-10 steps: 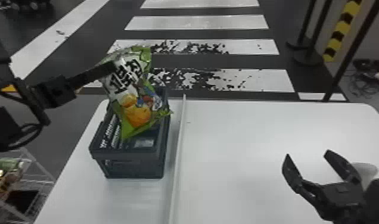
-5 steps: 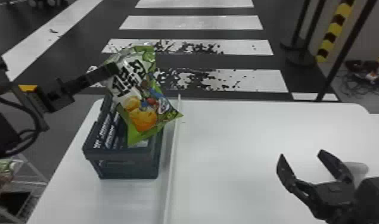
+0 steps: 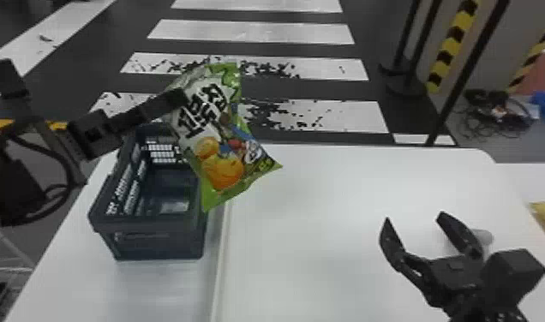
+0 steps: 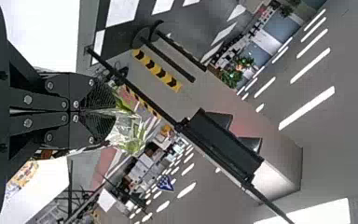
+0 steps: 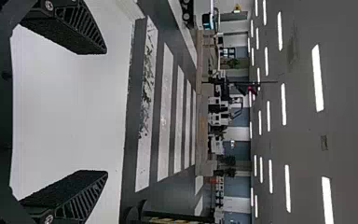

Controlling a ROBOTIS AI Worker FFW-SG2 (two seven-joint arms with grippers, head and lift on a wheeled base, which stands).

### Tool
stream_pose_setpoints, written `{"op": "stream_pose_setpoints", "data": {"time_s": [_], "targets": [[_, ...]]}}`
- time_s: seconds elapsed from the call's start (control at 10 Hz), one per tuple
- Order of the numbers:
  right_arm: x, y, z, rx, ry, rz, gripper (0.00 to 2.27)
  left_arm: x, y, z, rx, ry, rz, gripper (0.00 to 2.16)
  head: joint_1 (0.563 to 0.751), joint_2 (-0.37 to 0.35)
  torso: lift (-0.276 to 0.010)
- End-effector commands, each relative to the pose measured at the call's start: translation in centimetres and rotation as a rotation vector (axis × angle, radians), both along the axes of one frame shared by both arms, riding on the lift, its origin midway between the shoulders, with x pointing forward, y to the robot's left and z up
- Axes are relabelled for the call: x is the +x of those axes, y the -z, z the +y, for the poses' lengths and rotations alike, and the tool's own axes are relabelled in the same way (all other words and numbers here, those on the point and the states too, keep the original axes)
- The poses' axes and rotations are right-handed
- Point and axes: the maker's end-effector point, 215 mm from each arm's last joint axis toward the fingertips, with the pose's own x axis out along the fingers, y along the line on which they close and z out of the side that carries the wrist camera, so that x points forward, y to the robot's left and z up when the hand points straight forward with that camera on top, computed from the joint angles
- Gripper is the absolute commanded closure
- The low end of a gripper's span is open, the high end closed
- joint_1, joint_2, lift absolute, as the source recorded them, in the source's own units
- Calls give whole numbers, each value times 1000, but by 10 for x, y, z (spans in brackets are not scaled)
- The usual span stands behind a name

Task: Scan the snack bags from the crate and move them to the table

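See the white table, cut off at the lower edge. Find the dark crate at left, partly hidden behind the snack bag. Hangs tilted by the crate's right rim, pinched between the closed fingers of the left gripper; cannot tell whether touching the rim. Notice the right gripper, fingers spread, partly covering a pale object, hard to identify.

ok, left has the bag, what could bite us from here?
Left gripper pinches the snack bag by one edge, so it could swing or slip.

In the head view, the bag's lower end overlaps the crate's right wall; I can't tell the clearance, so it might catch.

Right gripper is open and apart from the bag; it probably couldn't save a drop.
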Motion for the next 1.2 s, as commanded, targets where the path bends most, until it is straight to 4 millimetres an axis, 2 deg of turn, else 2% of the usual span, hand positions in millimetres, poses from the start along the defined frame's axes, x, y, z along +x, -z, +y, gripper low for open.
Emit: {"op": "stream_pose_setpoints", "data": {"time_s": [0.0, 0.3, 0.6, 0.8, 1.1], "targets": [[0, -1, -6, -5, 14, -14, 73, 3, 12, -29, -15, 25, 28, 2128, 695, -35, -95], [3, -12, -33, -22, 88, -71, 56, -1, 46, -79, 1, 81, 91, 2128, 695, -104, -95], [1, -21, -65, -18, 155, -117, 49, -6, 80, -130, 54, 152, 146, 2128, 695, -206, -95], [4, -20, -67, -16, 161, -120, 49, -2, 96, -155, 85, 179, 165, 2128, 695, -254, -95], [6, -27, -69, -8, 171, -156, 53, 17, 109, -201, 107, 218, 181, 2128, 695, -304, -95]]}}
